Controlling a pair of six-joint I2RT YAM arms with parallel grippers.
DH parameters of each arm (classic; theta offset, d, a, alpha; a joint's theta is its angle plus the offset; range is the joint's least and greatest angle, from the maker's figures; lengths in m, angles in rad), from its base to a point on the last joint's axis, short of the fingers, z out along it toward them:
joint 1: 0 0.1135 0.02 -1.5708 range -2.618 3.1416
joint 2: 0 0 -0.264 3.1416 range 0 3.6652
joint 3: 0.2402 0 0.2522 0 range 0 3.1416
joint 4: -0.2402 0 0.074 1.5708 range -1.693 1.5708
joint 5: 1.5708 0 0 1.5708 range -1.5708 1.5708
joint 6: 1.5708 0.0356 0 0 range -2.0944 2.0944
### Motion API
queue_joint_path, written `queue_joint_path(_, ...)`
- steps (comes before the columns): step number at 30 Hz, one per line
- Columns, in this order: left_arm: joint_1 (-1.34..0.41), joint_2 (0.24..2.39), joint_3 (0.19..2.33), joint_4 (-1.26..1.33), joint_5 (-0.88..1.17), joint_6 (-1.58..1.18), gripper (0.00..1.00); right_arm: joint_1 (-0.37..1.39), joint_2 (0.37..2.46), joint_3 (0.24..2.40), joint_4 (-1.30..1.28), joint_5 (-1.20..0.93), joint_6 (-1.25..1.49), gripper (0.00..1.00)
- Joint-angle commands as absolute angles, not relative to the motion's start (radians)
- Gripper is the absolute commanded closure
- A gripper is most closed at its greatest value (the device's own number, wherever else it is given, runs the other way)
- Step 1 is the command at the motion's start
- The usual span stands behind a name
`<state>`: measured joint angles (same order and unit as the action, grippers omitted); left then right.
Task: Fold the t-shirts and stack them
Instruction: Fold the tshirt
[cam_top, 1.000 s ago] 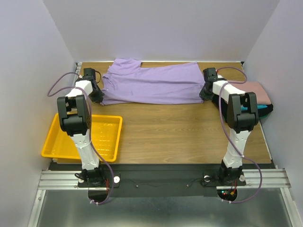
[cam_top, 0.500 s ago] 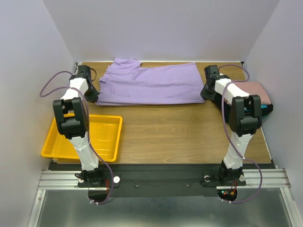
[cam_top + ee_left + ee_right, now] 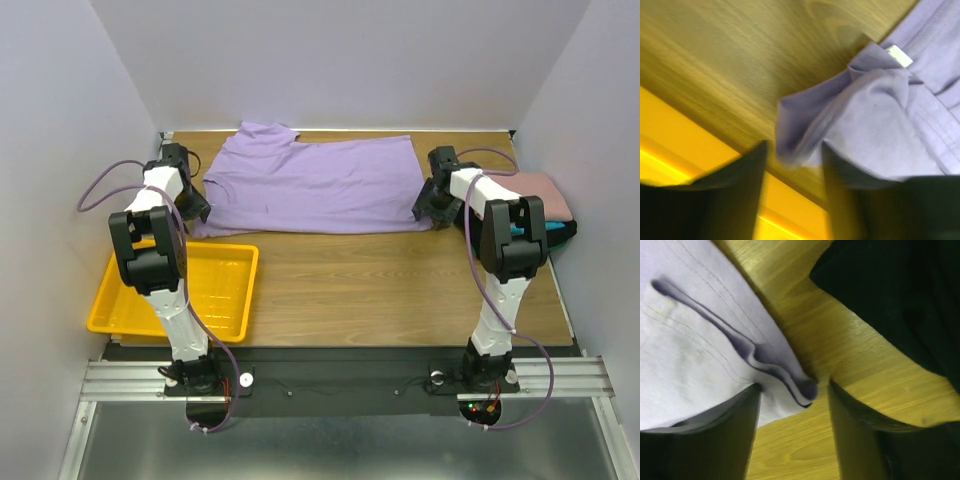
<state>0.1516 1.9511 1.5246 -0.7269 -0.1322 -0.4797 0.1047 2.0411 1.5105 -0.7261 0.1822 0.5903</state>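
The wooden surface before me carries the lavender t-shirt spread flat across the upper middle, a yellow tray at lower left, and a folded stack at the right edge, dusty pink on top, black lowest.

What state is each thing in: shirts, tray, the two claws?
lavender t-shirt, folded lengthwise, lying flat.
pink t-shirt, folded, topping the side pile.
black t-shirt, lying under the pink.
yellow tray, flat, nothing seen inside.
left gripper, open around a shirt corner.
right gripper, open around the shirt's hem.
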Motion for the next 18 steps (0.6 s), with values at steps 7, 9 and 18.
queue_joint_path(7,0.152,1.856,1.618,-0.799,-0.190,-0.502,0.23,0.097,1.976,1.606,-0.749,0.097,0.486,0.00)
queue_joint_path(9,0.137,1.858,1.655,-0.793,-0.180,-0.503,0.22,0.097,1.973,1.614,-0.743,0.051,0.462,0.00)
queue_joint_path(18,0.028,2.063,1.893,-0.765,-0.080,-0.454,0.15,0.103,1.942,1.615,-0.672,-0.075,0.367,0.00)
